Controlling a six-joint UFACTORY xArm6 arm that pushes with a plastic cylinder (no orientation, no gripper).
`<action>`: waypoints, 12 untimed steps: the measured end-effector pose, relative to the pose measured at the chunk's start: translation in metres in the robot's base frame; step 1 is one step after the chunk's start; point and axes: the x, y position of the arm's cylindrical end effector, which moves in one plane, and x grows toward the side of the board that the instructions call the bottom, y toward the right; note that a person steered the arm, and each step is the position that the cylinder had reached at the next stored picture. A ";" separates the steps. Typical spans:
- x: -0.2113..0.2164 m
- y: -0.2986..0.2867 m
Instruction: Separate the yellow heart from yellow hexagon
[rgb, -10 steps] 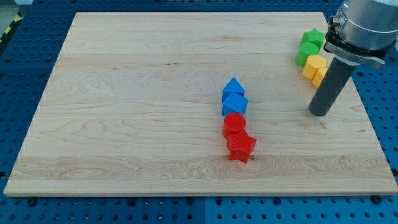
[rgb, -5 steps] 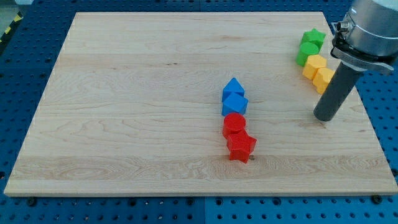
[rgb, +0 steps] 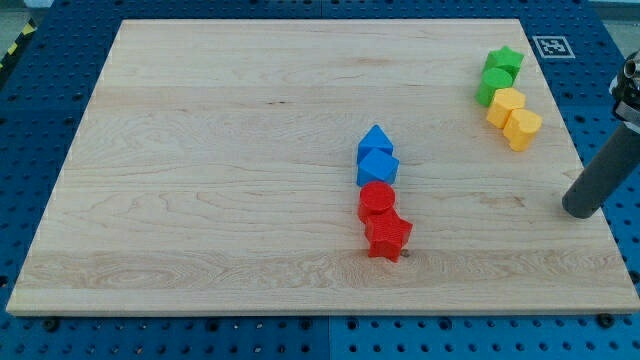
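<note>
**Yellow pair touching, our tip off to the side**

Camera view: our yellow heart (rgb: 507, 103) sits touching the yellow hexagon (rgb: 522, 129) near the tabletop's (rgb: 220, 150) top right, under two green blocks (rgb: 497, 76). My tip (rgb: 580, 213) rests near the right edge, well apart, below them. No jaws on this rod. Blue and red blocks sit mid-board.
</note>
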 end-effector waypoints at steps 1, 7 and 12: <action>0.004 0.000; -0.116 -0.003; -0.111 -0.055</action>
